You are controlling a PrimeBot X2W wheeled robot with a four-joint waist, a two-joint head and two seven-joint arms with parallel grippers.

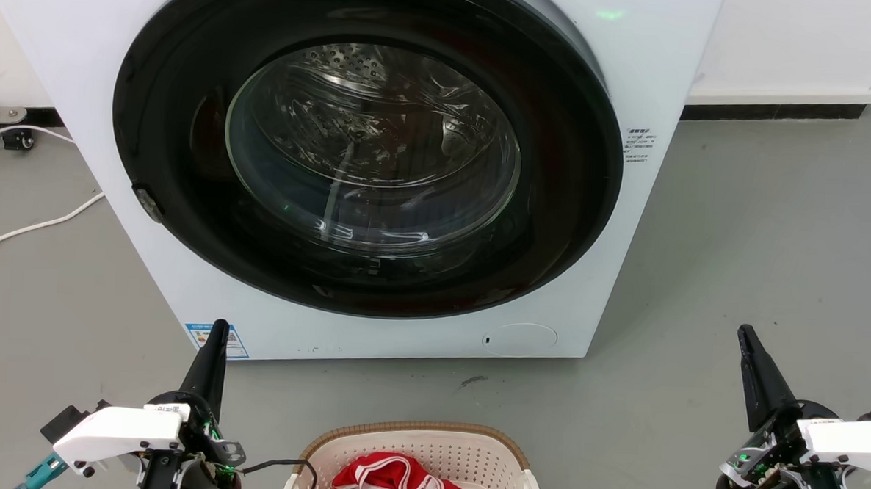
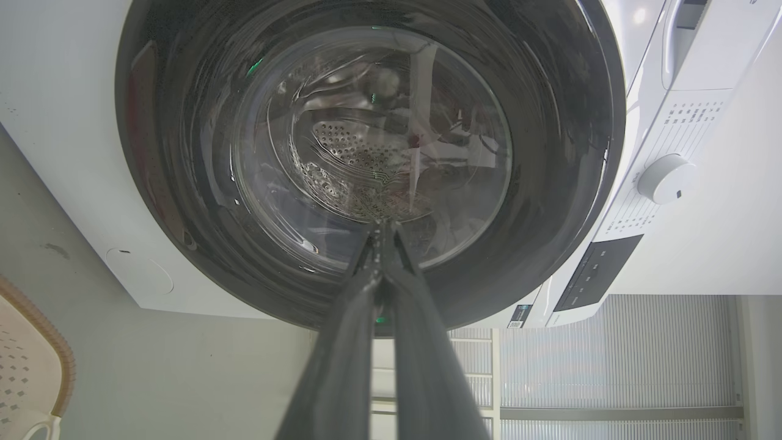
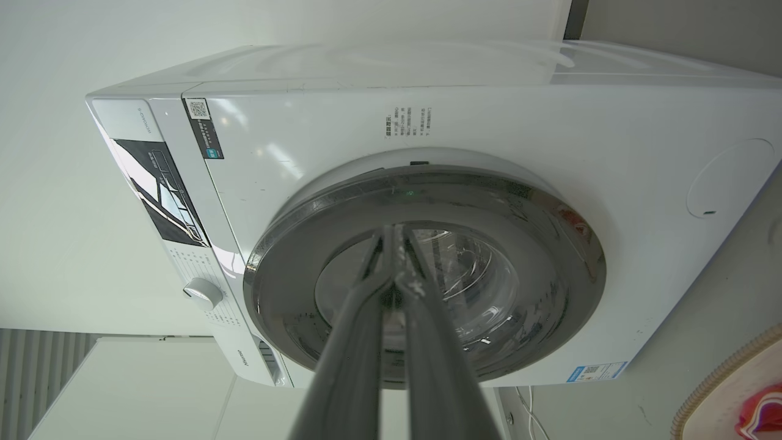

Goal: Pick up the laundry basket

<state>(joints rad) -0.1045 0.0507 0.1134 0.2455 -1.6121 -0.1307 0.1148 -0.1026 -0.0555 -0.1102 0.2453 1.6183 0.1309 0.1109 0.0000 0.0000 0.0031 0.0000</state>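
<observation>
The laundry basket (image 1: 412, 443), cream-white and perforated with a tan woven rim, sits on the grey floor at the bottom centre of the head view, holding a red and white cloth (image 1: 403, 482). Its rim also peeks in as the laundry basket (image 2: 36, 348) at the lower left of the left wrist view and the laundry basket (image 3: 727, 379) at the lower right of the right wrist view. My left gripper (image 1: 217, 330) is to the basket's left, shut and empty, pointing at the washer. My right gripper (image 1: 746, 333) is far to the basket's right, also shut and empty. Both grippers are clear of the basket.
A white front-loading washing machine (image 1: 627, 231) with a dark round glass door (image 1: 370, 146) stands right behind the basket. White cables (image 1: 32, 223) lie on the floor at the left. A white wall base (image 1: 780, 94) runs along the back right.
</observation>
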